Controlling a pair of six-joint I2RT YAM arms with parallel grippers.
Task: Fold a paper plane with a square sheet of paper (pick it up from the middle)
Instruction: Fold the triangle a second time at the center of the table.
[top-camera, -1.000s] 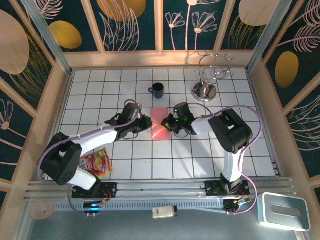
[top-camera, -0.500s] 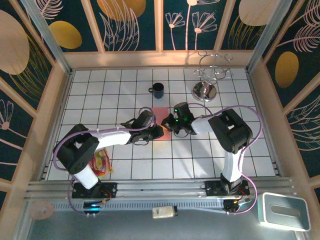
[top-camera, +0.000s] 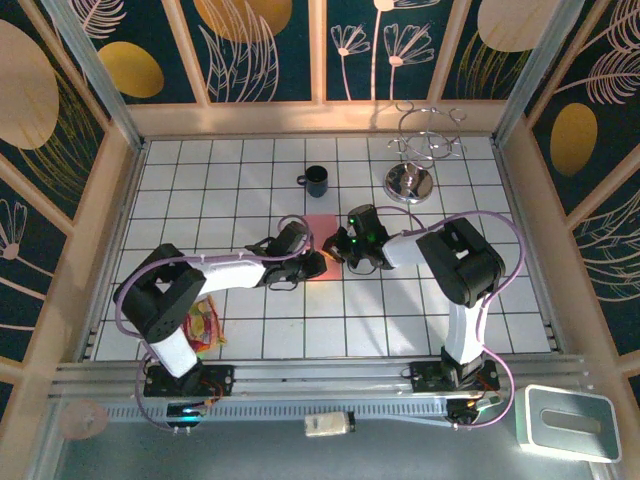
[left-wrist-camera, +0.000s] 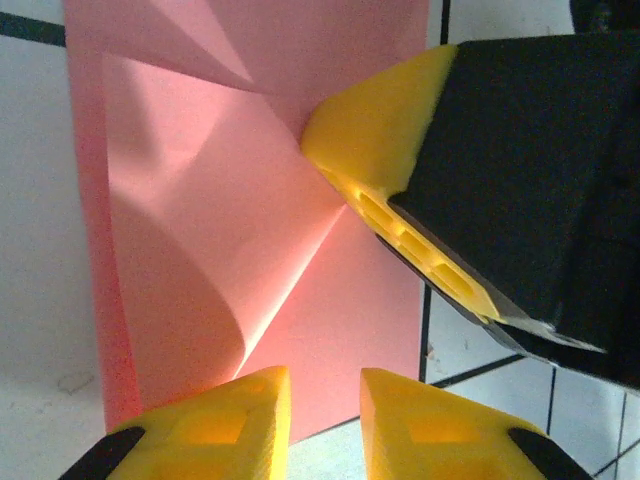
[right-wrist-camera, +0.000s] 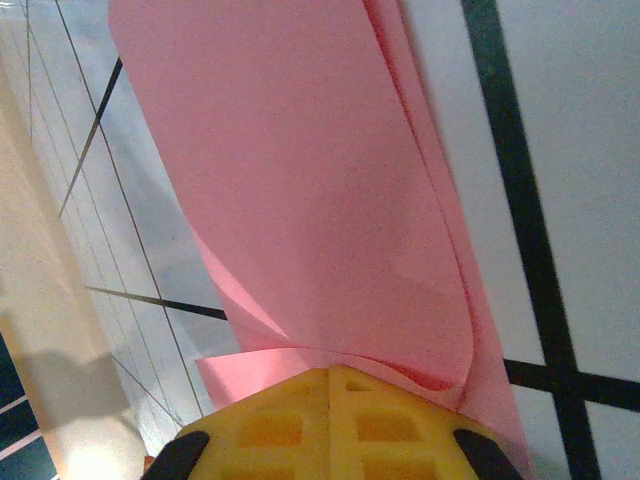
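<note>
There are two robot arms, the left arm (top-camera: 225, 270) and the right arm (top-camera: 462, 262). There is one pink paper (top-camera: 320, 226), one dark cup (top-camera: 316, 181), one shiny wire stand (top-camera: 420, 150), one snack bag (top-camera: 203, 325) and one white box (top-camera: 567, 420).

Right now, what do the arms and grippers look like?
The left arm and right arm have white links and black joints, and a lilac cable loops along each. Green lights glow at the right wrist. The left gripper and right gripper have black bodies and yellow wedge fingers with moulded cut-outs.
</note>
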